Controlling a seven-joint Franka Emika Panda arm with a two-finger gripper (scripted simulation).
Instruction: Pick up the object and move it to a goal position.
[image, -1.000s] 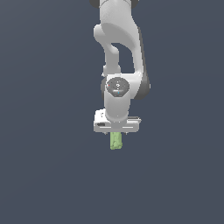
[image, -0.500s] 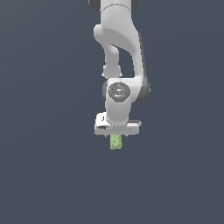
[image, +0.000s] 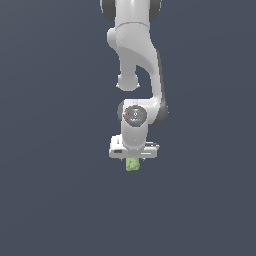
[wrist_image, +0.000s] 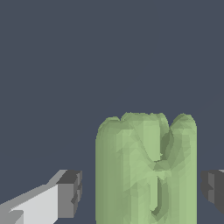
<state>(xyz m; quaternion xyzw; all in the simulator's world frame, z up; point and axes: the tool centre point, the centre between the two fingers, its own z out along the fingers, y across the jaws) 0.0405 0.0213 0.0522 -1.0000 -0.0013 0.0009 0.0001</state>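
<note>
The object is a small light-green lumpy block with ridged bumps. In the exterior view only its lower end shows beneath the white hand. My gripper sits straight over it. In the wrist view the object stands between the two dark fingertips, with a visible gap on one side and a thin one on the other. My gripper is open around the block and I see no contact with it.
A plain dark grey-blue surface fills both views. The white arm rises from the hand to the top of the exterior view. No goal marker shows.
The hand has come down over the block, so less green shows beneath it than a second ago. The block itself has stayed in place.
</note>
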